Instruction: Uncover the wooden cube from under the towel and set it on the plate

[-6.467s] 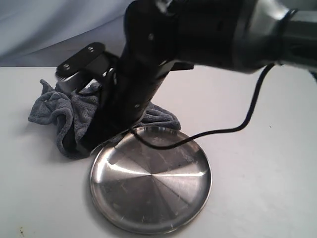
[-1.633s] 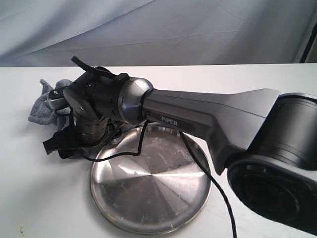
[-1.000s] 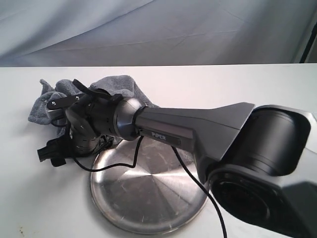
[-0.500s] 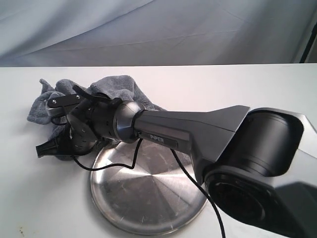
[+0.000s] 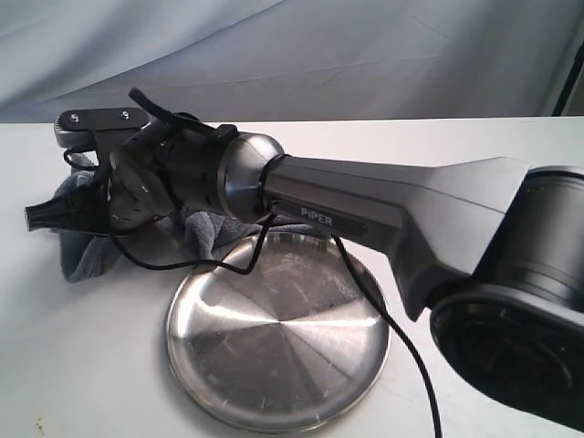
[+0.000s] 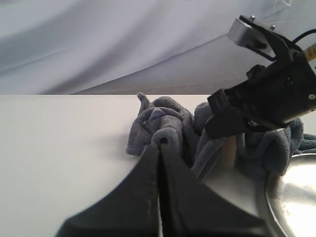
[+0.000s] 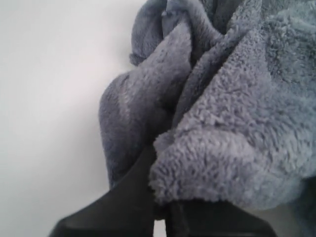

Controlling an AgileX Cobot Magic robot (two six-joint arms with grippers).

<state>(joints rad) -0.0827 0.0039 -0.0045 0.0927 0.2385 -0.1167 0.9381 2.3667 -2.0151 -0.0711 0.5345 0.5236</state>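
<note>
R claw (image 5: 36, 217) reached across to the left side of the surface (image 5: 64, 365) and was clenched on a fold of the towel (image 5: 87, 251). The fleece bunched over its tips in the R wrist view, w/ the rest hanging down to the surface. L claw (image 6: 159, 154) was clenched on nothing, jaws pressed flat together, held low and pointing at the towel heap but apart from it. The wooden cube (image 6: 228, 152) was mostly hidden: only the L wrist view gave a pale tan sliver btwn two grey folds, right under the R claw and near the rim of the plate (image 5: 274, 339). Prob. the cube, but can't be sure. In the exterior view the R wrist blocked that spot. So the cube lay below the R claw, on the plate side of the heap, w/ the R arm much nearer than the L. No long axis to speak of; the sliver stood upright. What showed looked light & matte, grain too small to tell.
</note>
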